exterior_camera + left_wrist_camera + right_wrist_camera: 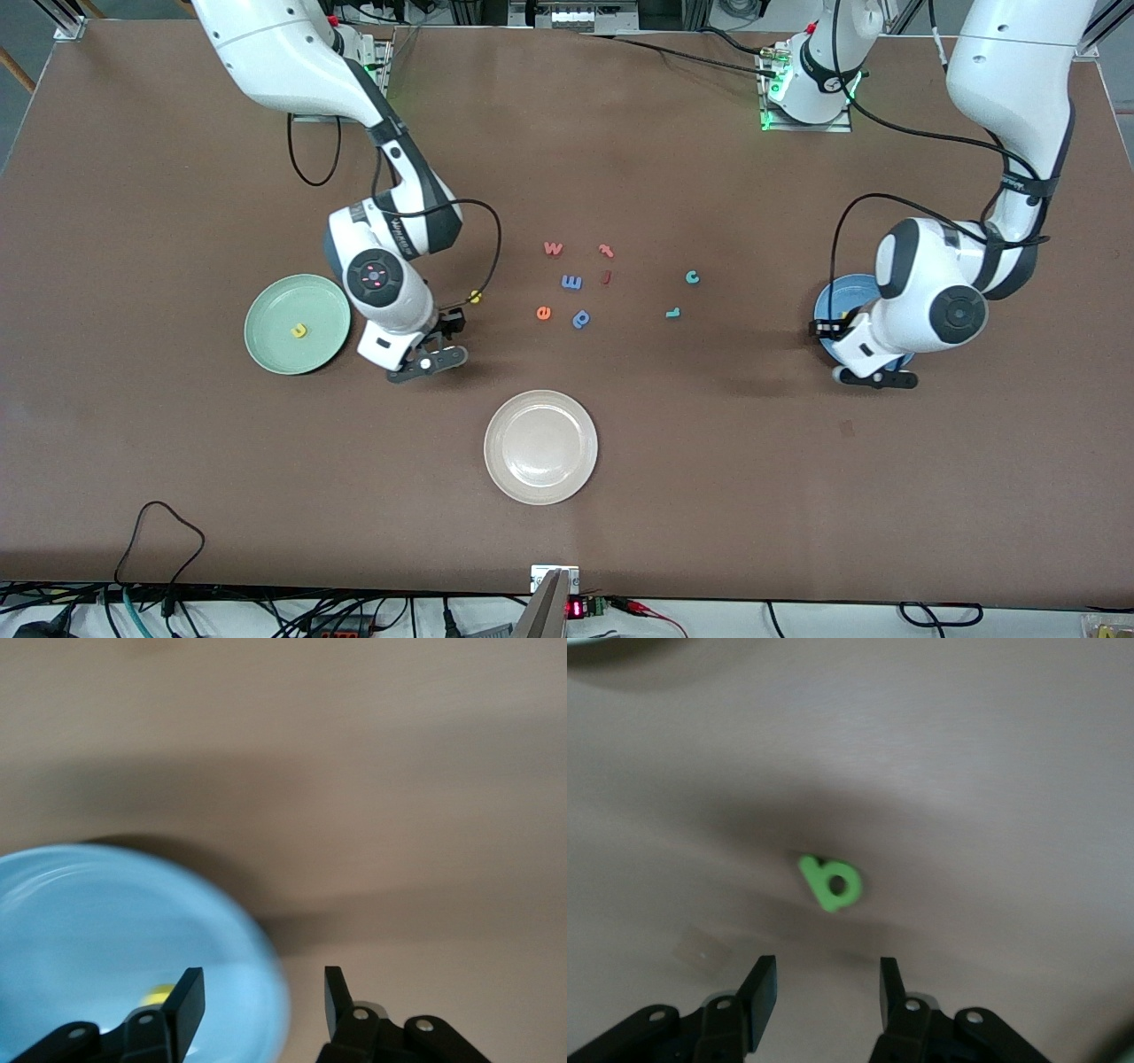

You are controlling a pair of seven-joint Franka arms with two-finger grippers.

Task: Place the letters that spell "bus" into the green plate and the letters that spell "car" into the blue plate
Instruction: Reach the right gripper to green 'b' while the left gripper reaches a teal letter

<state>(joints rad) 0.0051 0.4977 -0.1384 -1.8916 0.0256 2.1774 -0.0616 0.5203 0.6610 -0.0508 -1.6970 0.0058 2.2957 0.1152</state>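
My left gripper (264, 1001) hangs open over the rim of the blue plate (106, 930), nothing between its fingers. A yellow letter (158, 994) lies in that plate, half hidden by a finger. In the front view the left arm covers most of the blue plate (842, 297). My right gripper (828, 992) stands open just above the table beside the green plate (275, 306), with the green "b" (831, 882) lying a little ahead of its fingertips. The yellow "u" (299, 330) rests in the green plate. The teal "c" (692, 277) and teal "r" (672, 312) lie on the table mid-way. A small yellow letter (476, 297) lies by the right arm's cable.
A cream-white plate (540, 447) sits nearer the front camera, mid-table. Loose letters cluster in the middle: orange "w" (553, 249), blue "m" (572, 283), orange "e" (543, 312), blue "p" (581, 318), two small red pieces (606, 264).
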